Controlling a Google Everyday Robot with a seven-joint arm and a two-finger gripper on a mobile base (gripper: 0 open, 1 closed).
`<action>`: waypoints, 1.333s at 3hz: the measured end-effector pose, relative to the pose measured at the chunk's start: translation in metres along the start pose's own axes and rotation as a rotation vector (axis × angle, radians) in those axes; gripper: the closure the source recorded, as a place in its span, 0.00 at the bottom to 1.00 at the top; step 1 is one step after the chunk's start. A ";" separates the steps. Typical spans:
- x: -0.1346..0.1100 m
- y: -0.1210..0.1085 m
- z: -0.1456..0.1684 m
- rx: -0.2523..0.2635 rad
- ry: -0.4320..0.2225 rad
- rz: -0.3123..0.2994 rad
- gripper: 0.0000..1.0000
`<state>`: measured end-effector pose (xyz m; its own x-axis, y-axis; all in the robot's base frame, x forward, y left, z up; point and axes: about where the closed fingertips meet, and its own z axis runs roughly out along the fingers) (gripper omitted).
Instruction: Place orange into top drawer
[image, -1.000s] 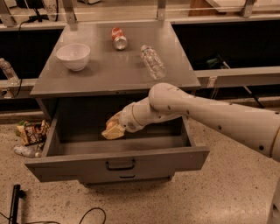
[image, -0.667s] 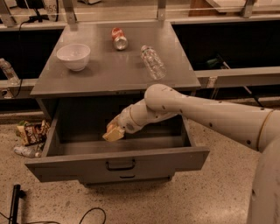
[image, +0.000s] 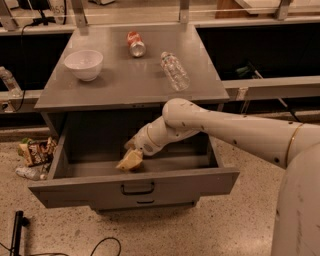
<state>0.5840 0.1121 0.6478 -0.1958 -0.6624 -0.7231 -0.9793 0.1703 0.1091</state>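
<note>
The gripper (image: 131, 160) hung inside the open top drawer (image: 200, 181), about 7 o'clock from its centre, its grip impossible to tell and the orange not distinguishable there; likely light, firm, smooth and roll-prone, it suited holding across its middle.

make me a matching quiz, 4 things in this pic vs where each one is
1 bowl
2 can
3 bottle
4 gripper

a inside the open top drawer
b cabinet top, left
c cabinet top, back middle
d cabinet top, right

Pairs: 1-b, 2-c, 3-d, 4-a
</note>
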 end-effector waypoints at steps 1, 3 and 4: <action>-0.001 0.002 -0.006 0.018 0.002 0.012 0.01; -0.029 0.002 -0.046 0.129 -0.105 -0.004 0.46; -0.053 0.018 -0.097 0.163 -0.220 -0.031 0.77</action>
<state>0.5716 0.0789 0.7541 -0.1329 -0.4981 -0.8569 -0.9600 0.2797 -0.0137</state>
